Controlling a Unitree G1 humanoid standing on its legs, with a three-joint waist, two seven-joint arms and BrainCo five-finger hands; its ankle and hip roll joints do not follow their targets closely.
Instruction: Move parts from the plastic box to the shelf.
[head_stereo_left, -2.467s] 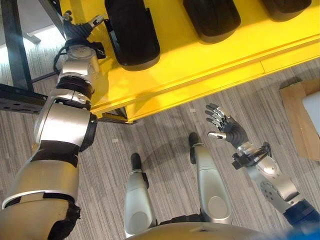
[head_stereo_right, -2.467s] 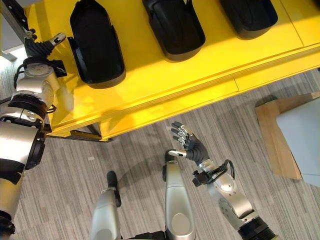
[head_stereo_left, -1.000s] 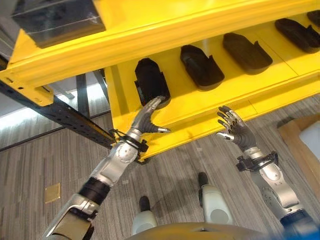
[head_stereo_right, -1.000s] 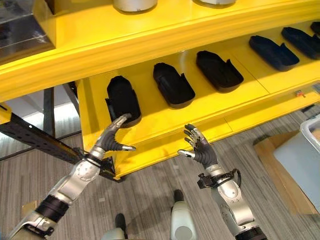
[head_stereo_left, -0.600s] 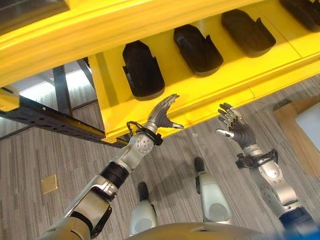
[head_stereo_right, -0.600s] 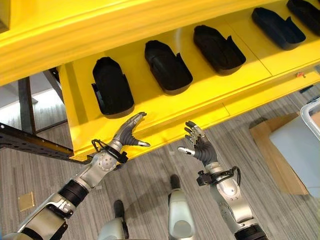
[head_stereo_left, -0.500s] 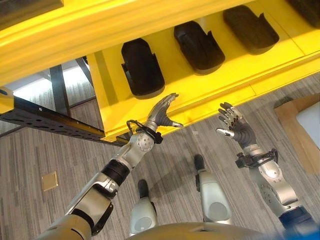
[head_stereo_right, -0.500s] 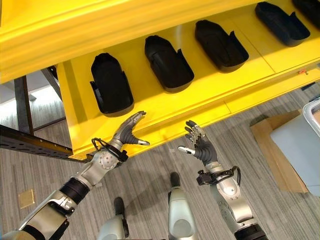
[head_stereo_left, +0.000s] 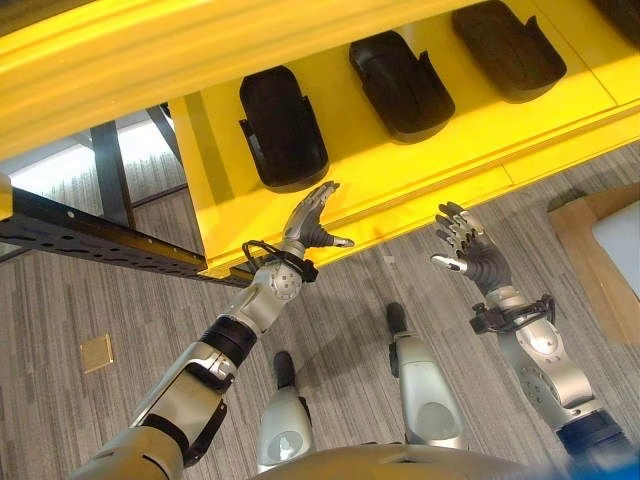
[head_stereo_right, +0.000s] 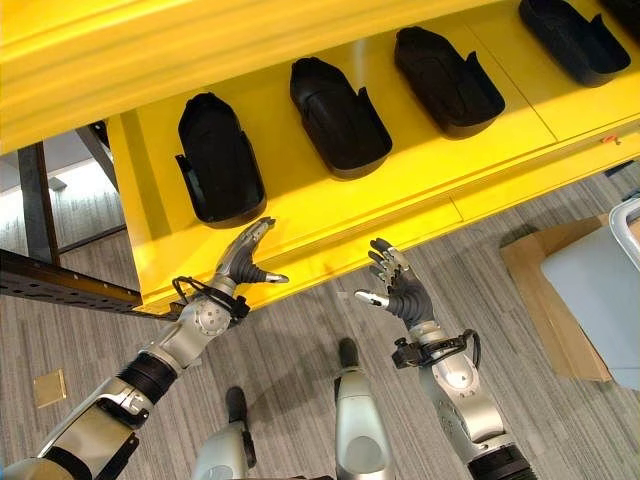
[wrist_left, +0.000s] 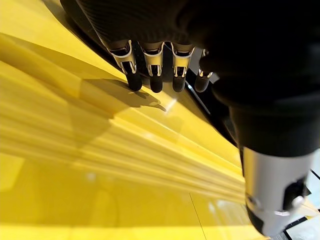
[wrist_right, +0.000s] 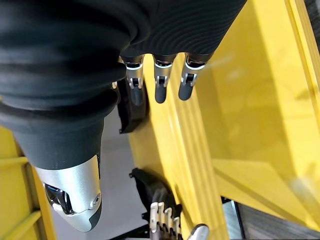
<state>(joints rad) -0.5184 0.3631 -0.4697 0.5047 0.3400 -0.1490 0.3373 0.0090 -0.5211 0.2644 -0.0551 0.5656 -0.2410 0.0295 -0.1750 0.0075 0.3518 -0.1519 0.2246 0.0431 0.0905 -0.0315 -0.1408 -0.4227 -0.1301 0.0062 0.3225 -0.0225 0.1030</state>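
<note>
I see three black moulded plastic parts (head_stereo_right: 219, 160) lying in a row on the yellow metal shelf (head_stereo_right: 420, 170), my left hand (head_stereo_right: 243, 263) at its near edge, fingers straight, empty, right hand (head_stereo_right: 398, 288) spread open, empty, before the shelf

Fourth black moulded plastic part (head_stereo_right: 568, 35) on the yellow metal shelf (head_stereo_right: 420, 190): cut by picture edge. Pale grey plastic box (head_stereo_right: 605, 300) in front of shelf, at the right: cut off, contents not visible. Upper shelf beam (head_stereo_right: 200, 60) hides the shelf's rear.
</note>
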